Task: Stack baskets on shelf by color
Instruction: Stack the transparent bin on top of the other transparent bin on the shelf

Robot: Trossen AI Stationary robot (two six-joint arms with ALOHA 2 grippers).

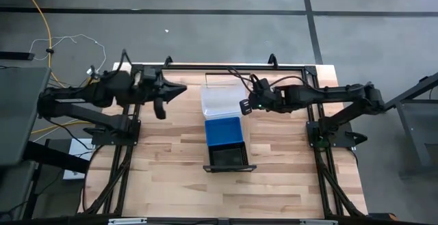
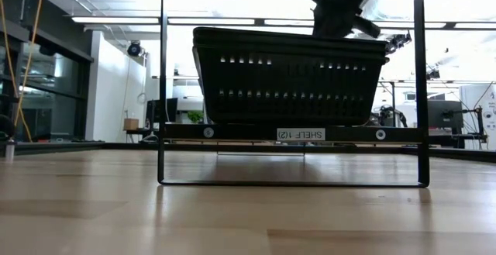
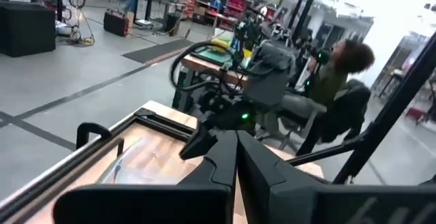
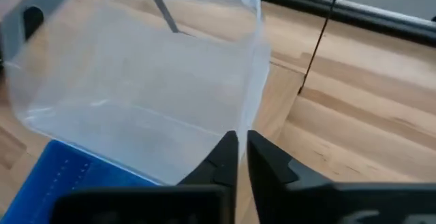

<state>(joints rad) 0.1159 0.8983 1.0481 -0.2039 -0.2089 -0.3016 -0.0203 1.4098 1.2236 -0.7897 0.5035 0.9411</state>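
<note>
At centre frame your three bins sit in a row on the shelf (image 1: 225,168): translucent clear bin (image 1: 221,99), glossy blue bin (image 1: 224,130), perforated black bin (image 1: 228,156). Right fingers (image 1: 245,108), nearly pressed together, seem to hover beside the clear bin's rim. Left fingers (image 1: 161,109) are shut, empty, centre-left over the planked counter (image 1: 171,177).

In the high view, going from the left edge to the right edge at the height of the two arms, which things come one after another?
Left gripper → clear translucent plastic basket on the narrow shelf → right gripper.
</note>
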